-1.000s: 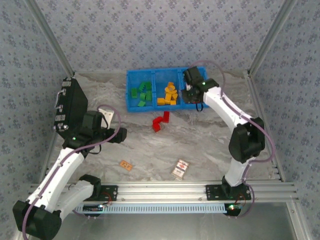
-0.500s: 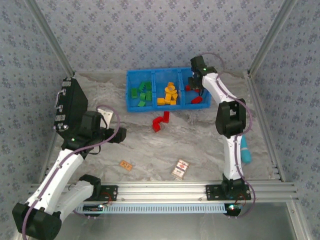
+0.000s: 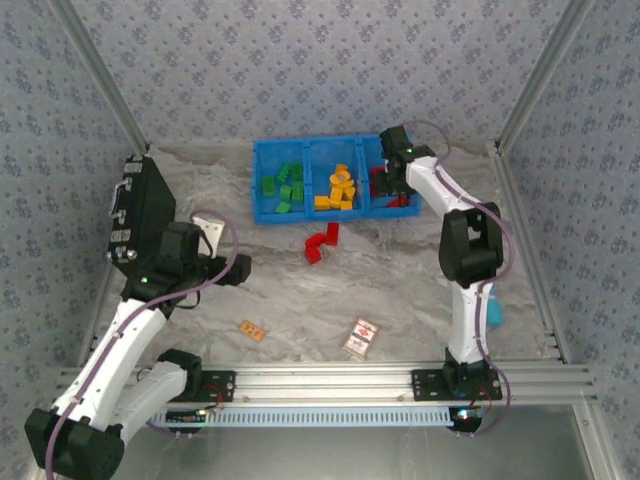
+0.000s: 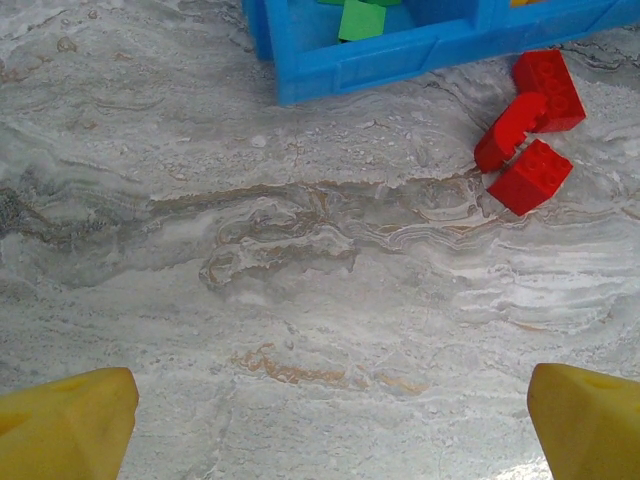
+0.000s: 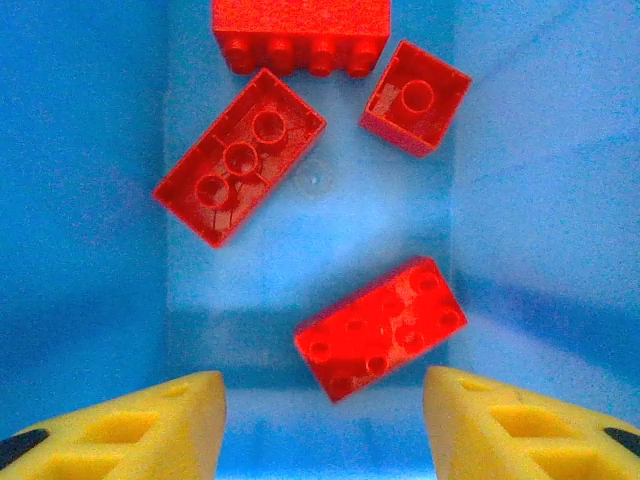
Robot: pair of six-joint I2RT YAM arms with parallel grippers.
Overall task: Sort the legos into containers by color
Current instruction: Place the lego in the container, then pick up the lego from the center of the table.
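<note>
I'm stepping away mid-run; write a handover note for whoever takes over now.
Left gripper: open, over the marbled tabletop.
Right gripper: fingers apart above the blue plastic bin's right compartment, holding nothing.
Done: Green plastic bricks lie in the left compartment, yellow ones in the middle, four red ones in the right.
To do: three red bricks on the table in front of the bin.

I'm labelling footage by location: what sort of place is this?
Probably a robot test cell, not a home: wallpaper-patterned panels in an aluminium frame, left arm and right arm bolted to a rail, a sorting bin on a marble-look tabletop.
</note>
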